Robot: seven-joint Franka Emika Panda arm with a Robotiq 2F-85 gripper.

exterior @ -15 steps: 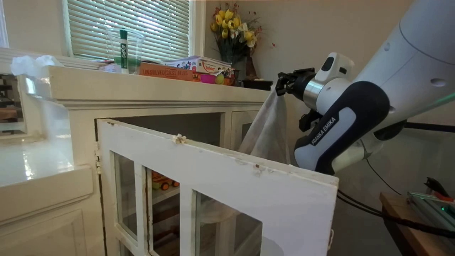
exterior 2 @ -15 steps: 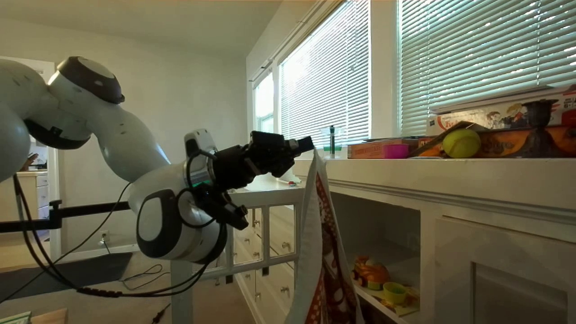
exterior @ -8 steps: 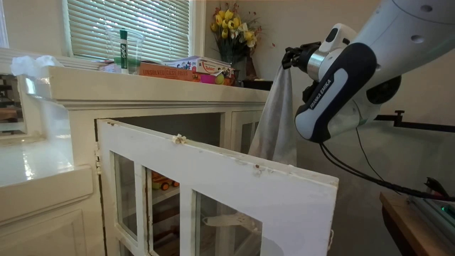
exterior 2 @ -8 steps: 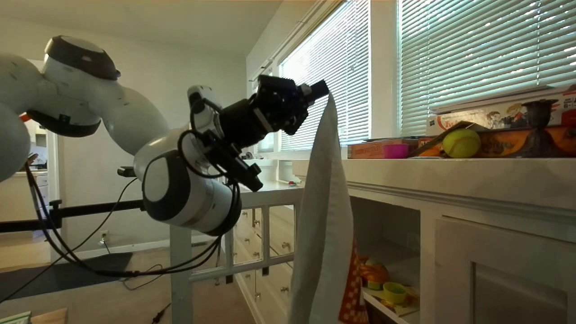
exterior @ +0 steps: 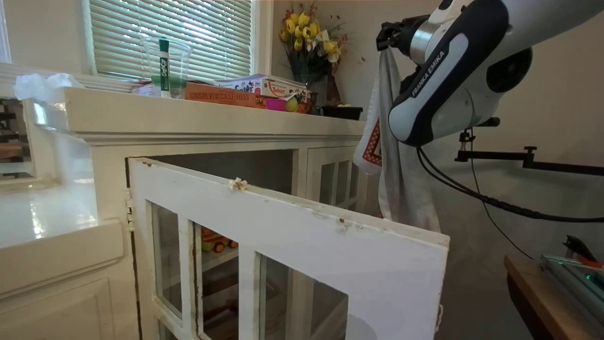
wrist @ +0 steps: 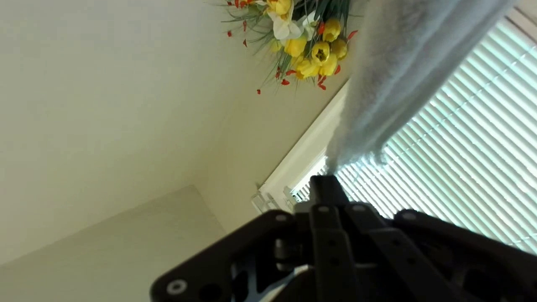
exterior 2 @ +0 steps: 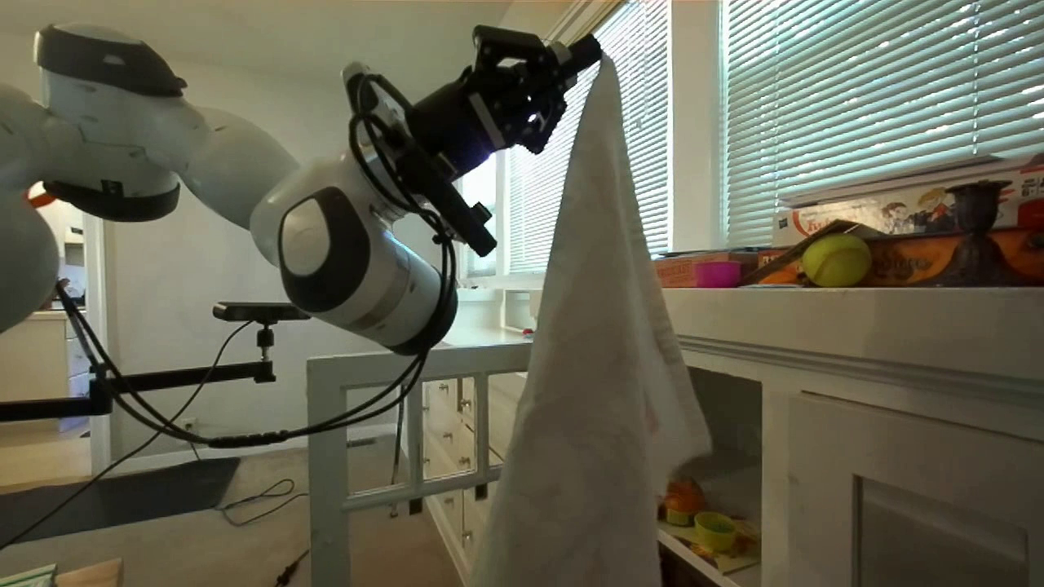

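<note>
My gripper [exterior 2: 590,50] is shut on the top corner of a whitish towel [exterior 2: 599,326], raised well above the cabinet ledge. From the fingertips the towel hangs down in long folds and runs past the bottom of that exterior view. A red patterned part [exterior: 373,146] shows on it in an exterior view, where its lower end is hidden behind the open cabinet door [exterior: 283,203]. In the wrist view the dark fingers [wrist: 327,191] meet at the tips, and the cloth [wrist: 394,71] stretches away from them toward the top.
The glass-paned door stands swung out from the cabinet. On the ledge [exterior 2: 856,322] are game boxes [exterior 2: 897,216], a tennis ball [exterior 2: 836,259], a pink cup [exterior 2: 718,274] and flowers [exterior: 309,33]. Toys [exterior 2: 683,499] sit inside the cabinet. Cables [exterior 2: 245,440] hang from the arm.
My gripper has risen steadily with the towel still in its grip. The towel has been lifted higher, turned and spread wider, its red pattern now showing in a different view.
</note>
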